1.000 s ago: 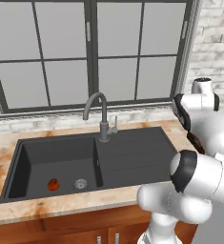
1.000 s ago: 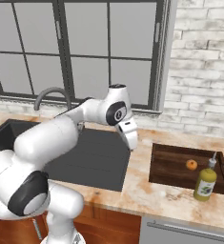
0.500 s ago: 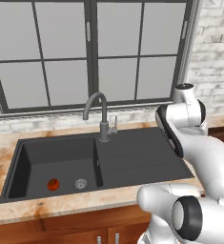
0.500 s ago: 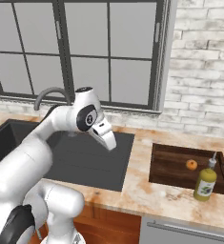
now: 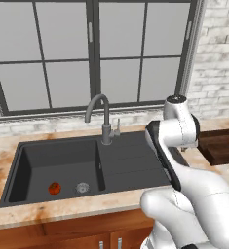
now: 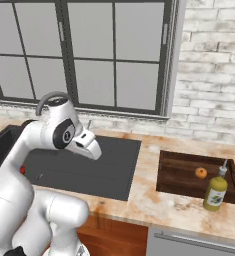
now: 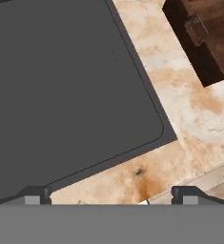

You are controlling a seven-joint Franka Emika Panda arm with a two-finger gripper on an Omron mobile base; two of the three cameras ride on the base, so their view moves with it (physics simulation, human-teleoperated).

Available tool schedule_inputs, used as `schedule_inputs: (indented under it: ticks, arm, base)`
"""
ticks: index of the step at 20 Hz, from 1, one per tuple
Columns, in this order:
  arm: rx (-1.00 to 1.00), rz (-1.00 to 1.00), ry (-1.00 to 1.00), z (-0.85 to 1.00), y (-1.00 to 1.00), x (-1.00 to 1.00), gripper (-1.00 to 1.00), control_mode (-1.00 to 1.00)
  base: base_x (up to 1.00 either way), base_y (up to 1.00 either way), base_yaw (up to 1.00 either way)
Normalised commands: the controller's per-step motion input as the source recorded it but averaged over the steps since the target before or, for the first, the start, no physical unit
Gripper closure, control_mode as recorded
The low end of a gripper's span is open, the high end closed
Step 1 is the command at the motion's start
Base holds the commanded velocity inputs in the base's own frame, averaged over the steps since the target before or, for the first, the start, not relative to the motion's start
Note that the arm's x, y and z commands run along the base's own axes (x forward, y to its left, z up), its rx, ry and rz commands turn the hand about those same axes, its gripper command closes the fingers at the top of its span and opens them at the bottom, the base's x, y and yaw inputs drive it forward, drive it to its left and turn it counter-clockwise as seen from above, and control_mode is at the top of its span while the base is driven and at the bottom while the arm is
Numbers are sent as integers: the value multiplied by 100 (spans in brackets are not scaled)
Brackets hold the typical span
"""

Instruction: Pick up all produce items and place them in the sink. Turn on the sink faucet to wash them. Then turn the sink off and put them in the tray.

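Setting: kitchen run with a marbled tan counter [image 6: 154,200] under a dark-framed window [image 5: 91,53] and a whitewashed brick wall [image 6: 209,75].

Sink [image 5: 130,165]: matte black; its flat drainboard lies directly beneath the claw, the deep basin off to the claw's far side, away from the tray.

Tray [image 6: 189,175]: dark wood, on the counter well apart from the claw, on the side opposite the basin; one corner shows in the hand view.

Sink faucet [image 5: 102,119]: grey gooseneck behind the basin, beyond the claw; no water visible, lever position too small to read.

Claw [image 7: 108,193]: fingertips set wide apart at the hand view's lower edge, nothing between them; hovering over the drainboard's front corner.

Bottle [image 6: 215,191]: yellow-green, by the tray's front rim.

Red produce item [image 5: 54,188]: on the basin floor near the drain [image 5: 82,186].

Orange produce item [image 6: 201,173]: inside the tray.

Progress, as judged: one item already trayed; the red one remains to be fetched from the basin and set beside it. Whether washing is finished cannot be told.
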Motion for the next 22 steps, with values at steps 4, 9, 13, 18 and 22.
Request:
schedule_inputs:
  ticks: [4, 9, 13, 18, 22]
  arm:
    - [-4, 28, 0, 3, 100, -27, -100, -100]
    - [-5, 26, 0, 0, 100, -25, -100, -100]
    - [-5, 28, 0, 0, 100, -16, -100, -100]
    - [-1, 24, 3, 0, 100, 4, -100, -100]
    - [-2, 7, 2, -7, 98, 20, -100, -100]
  base:
    - [0, 0, 0]
    - [0, 0, 0]
    - [0, 0, 0]
    - [0, 0, 0]
    - [0, 0, 0]
